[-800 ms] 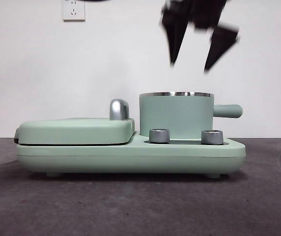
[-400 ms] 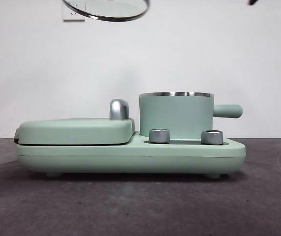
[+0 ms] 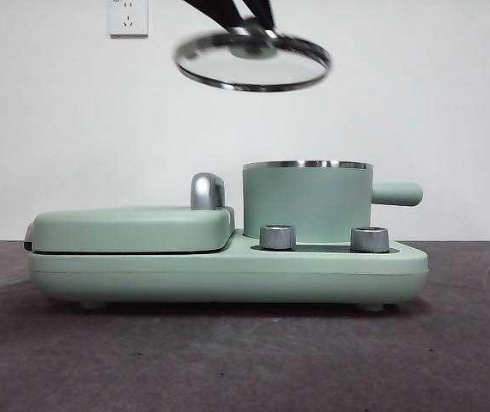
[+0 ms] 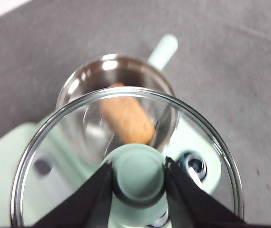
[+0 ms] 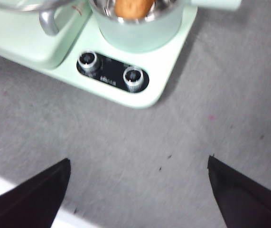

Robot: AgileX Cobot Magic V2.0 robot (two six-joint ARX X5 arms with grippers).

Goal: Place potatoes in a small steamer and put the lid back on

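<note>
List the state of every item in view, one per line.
lid: off the pot, held in the air by its knob, tilted
left tool: shut on the lid's knob
right tool: open, holding nothing
small steamer: uncovered, on the cooker base
potato: lying inside the steamer
griddle cover: closed

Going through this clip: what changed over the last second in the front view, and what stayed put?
The open end effector that hung above the small steamer a second ago has left the view. The lid, only entering at the top left half a second ago, has travelled right and lower, carried by its knob in the left end effector, and is not yet over the steamer. The steamer, the potato inside it and the griddle cover stayed put.
</note>
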